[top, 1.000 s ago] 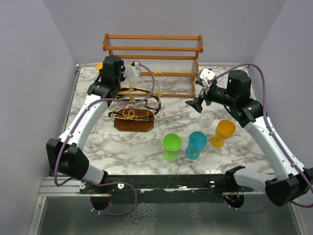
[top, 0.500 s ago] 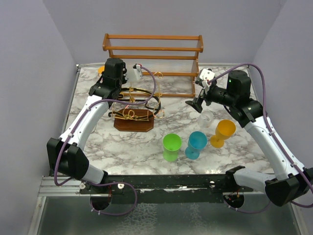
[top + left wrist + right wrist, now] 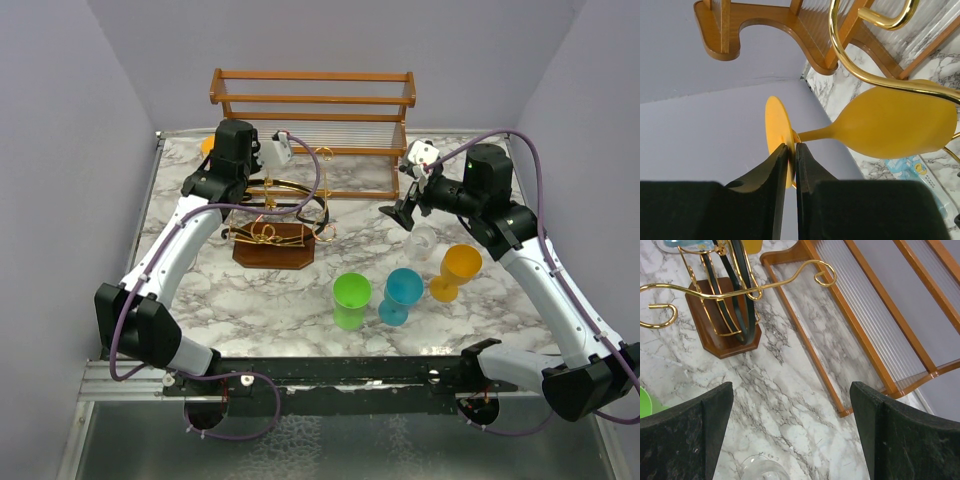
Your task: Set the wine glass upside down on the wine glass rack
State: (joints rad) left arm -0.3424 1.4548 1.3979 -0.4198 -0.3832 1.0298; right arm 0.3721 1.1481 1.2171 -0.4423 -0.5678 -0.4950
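Note:
My left gripper point(image 3: 791, 147) is shut on the round foot point(image 3: 776, 134) of a yellow-orange wine glass point(image 3: 892, 122), held upside down with a gold wire of the rack point(image 3: 875, 80) crossing its bowl. In the top view this gripper point(image 3: 218, 152) is above the back left of the wine glass rack point(image 3: 275, 212), which is gold and black wire on a dark octagonal base point(image 3: 272, 250). Only a bit of the held glass point(image 3: 204, 141) shows there. My right gripper point(image 3: 405, 212) is open and empty, right of the rack, above a clear glass point(image 3: 422, 240).
A two-tier wooden shelf point(image 3: 312, 115) stands along the back wall, also in the right wrist view point(image 3: 880, 325). Green point(image 3: 351, 300), blue point(image 3: 402, 293) and orange point(image 3: 458, 270) glasses stand upright at the front right. The rack's base point(image 3: 722, 342) and the clear glass rim point(image 3: 760, 469) show in the right wrist view.
My left gripper has shifted slightly right and toward the rack with the yellow-orange glass. The right arm has not moved.

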